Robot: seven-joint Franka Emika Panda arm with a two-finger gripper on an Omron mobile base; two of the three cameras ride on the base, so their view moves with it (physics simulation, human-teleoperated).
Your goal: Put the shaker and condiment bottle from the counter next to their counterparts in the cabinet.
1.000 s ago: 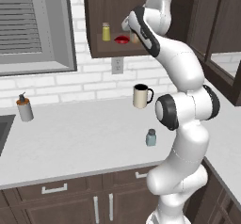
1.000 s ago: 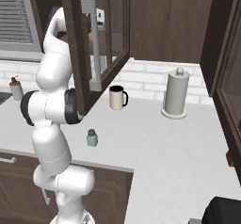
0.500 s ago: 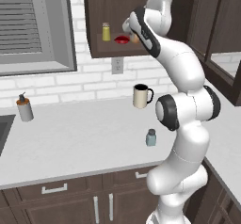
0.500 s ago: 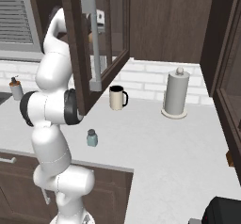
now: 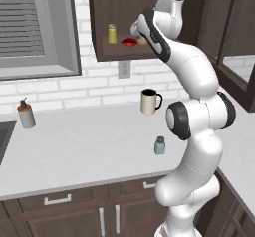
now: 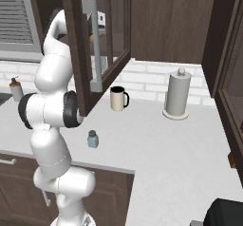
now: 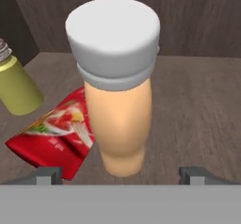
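Hand view: condiment bottle point(image 7: 117, 91) upright between spread fingertips point(image 7: 47, 175), released; red item point(image 7: 56, 136) touching, left.
Left base: shaker point(image 5: 159, 145) on counter point(image 5: 74, 151) (far below).
Hidden: gripper point(image 5: 141, 34) partly.

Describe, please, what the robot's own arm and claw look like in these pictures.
The arm is made of smooth, glossy white rounded segments, with dark grey to black rings at the joints. No cables show. The claw ends in two small, blocky grey finger tips, seen low in the hand view.
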